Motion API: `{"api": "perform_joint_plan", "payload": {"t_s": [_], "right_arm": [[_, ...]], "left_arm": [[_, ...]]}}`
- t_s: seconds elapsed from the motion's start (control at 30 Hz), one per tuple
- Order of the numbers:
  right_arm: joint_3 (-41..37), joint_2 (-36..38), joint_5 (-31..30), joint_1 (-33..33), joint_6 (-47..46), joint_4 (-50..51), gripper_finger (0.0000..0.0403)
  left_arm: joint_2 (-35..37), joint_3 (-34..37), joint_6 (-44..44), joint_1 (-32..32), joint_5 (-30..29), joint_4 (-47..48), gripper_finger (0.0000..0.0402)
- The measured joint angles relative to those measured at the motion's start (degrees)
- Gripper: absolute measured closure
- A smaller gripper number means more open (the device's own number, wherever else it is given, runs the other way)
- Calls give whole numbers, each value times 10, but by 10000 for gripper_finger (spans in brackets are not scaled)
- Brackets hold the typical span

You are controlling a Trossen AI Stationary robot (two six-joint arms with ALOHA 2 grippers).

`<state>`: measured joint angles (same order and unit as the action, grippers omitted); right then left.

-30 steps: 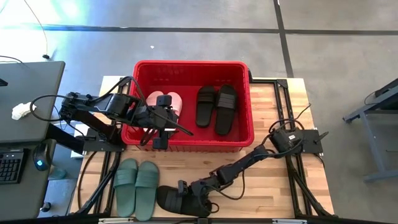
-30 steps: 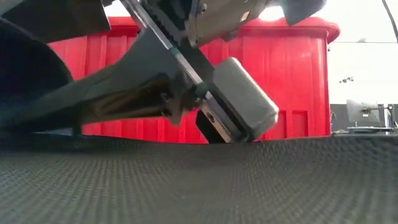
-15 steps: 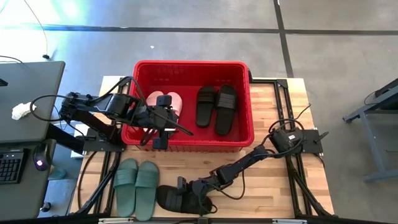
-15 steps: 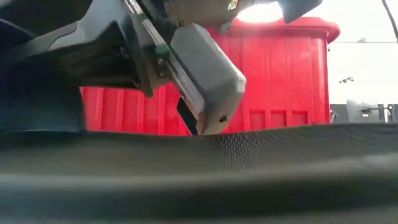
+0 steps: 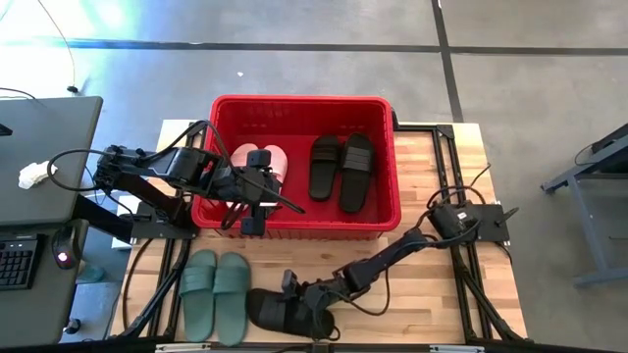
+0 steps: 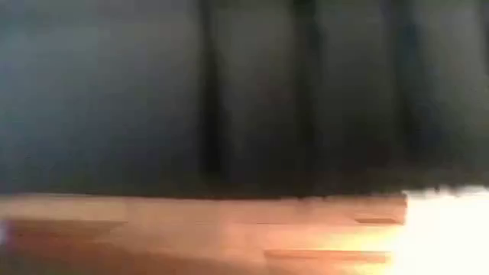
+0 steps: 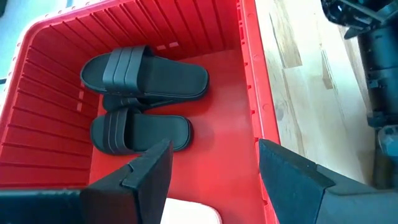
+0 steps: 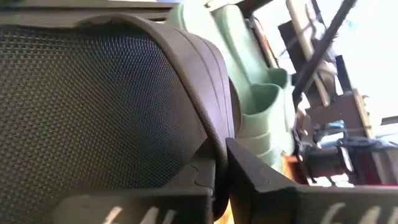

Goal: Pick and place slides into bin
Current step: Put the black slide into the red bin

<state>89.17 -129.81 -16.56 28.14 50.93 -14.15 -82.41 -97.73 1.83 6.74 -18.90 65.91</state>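
Right end effector (image 5: pixel 287 294) has clamped shut on the black slide's (image 5: pixel 270 312) strap at the table's (image 5: pixel 432 294) near edge, beside the green pair (image 5: pixel 215 292). Left end effector (image 5: pixel 257 186) hangs open over the bin (image 5: pixel 392 191), empty. Grasp step looks complete; next comes lifting clear of the rim and carrying over.

Grey concrete floor (image 5: pixel 294 69), dark desk (image 5: pixel 44 167) alongside.

Red bin (image 5: pixel 383 211) — pink (image 5: pixel 274 157), black slides (image 5: pixel 340 170) inside; green pair (image 5: pixel 216 291) outside.
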Motion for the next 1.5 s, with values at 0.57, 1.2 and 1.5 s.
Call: {"api": "perform_joint_plan", "payload": {"t_s": [0.57, 1.2, 1.5], "right_arm": [[1, 134, -58, 2, -64, 267, 402], [1, 319, -138, 54, -126, 433, 403], [1, 385, -215, 57, -165, 525, 403]], "left_arm": [[0, 0, 0, 0, 0, 0, 181], [0, 0, 14, 0, 1, 0, 181], [0, 0, 15, 0, 2, 0, 181]]}}
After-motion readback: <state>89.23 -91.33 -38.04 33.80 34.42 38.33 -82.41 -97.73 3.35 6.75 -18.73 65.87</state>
